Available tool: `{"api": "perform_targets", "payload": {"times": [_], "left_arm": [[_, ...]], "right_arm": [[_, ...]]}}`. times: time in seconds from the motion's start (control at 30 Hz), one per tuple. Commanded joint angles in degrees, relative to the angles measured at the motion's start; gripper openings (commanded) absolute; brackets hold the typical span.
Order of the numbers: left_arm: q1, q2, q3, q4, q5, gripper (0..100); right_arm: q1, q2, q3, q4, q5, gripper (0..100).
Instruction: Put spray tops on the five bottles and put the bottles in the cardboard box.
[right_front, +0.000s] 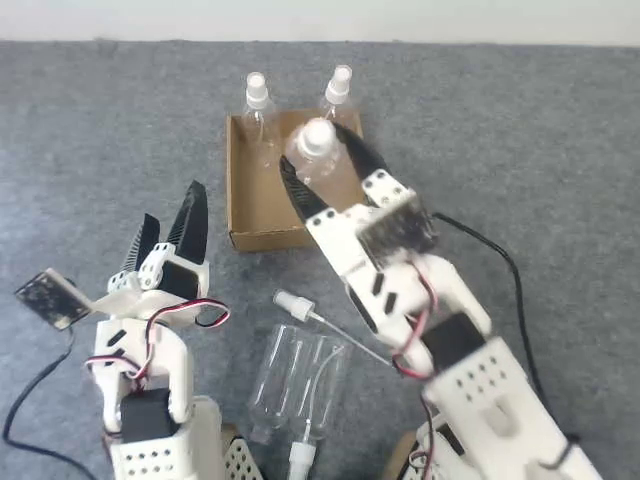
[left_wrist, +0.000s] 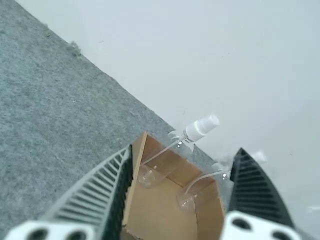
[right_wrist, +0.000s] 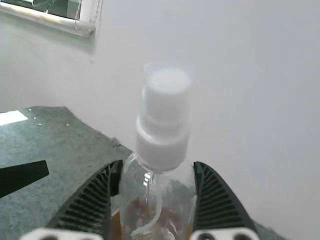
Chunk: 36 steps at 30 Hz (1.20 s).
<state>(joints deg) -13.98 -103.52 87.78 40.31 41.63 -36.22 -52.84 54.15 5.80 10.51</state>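
The cardboard box lies at the back centre of the grey carpet. Two clear bottles with white spray tops stand at its far side. My right gripper is shut on a third capped bottle, upright over the box. The right wrist view has that bottle between the fingers. My left gripper stands open and holds nothing, left of the box and pointing towards it. From the left wrist, the box and a capped bottle appear between the fingers.
Two clear bottles, the left one uncapped, lie side by side near the front, between the arms. A loose spray top with its tube lies just behind them, and another spray top is on the right bottle, at the front edge. Open carpet stretches left and right of the box.
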Motion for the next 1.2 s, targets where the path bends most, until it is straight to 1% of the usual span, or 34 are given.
{"api": "perform_targets", "payload": {"times": [0.0, 0.1, 0.23, 0.53, 0.7, 0.83, 0.9, 1.03, 1.17], "left_arm": [[-0.2, -0.9, -0.6, -1.6, 0.4, 30], [-0.2, -0.9, -0.6, -1.6, 0.4, 30], [-0.2, -0.9, -0.6, -1.6, 0.4, 30], [-0.2, -0.9, -0.7, -1.7, 0.4, 30], [-0.2, -0.9, -0.8, -1.7, 0.4, 30], [-0.4, -0.9, -0.8, -1.7, 0.4, 30], [-2.6, -0.9, -0.8, -1.8, 0.5, 30], [-7.2, -0.8, 0.2, -5.4, 0.6, 30], [-8.0, -0.8, 0.7, -6.4, 0.6, 30]], "right_arm": [[0.2, 7.5, -4.6, -8.1, 0.3, 0.6], [0.0, 11.7, -4.7, -11.1, 0.1, 0.6], [-0.4, 16.9, -4.7, -14.7, -3.1, 0.6], [-0.3, 29.4, -5.0, -26.1, -3.1, 0.6], [-0.1, 33.6, -5.1, -30.9, -3.1, 0.6], [-0.1, 37.0, -8.2, -30.6, -3.1, 0.6], [-0.2, 39.1, -10.4, -29.1, -3.1, 0.6], [-0.3, 43.4, -14.5, -27.6, -3.1, 0.6], [-0.9, 46.6, -17.4, -27.5, -3.4, 0.6]]}}
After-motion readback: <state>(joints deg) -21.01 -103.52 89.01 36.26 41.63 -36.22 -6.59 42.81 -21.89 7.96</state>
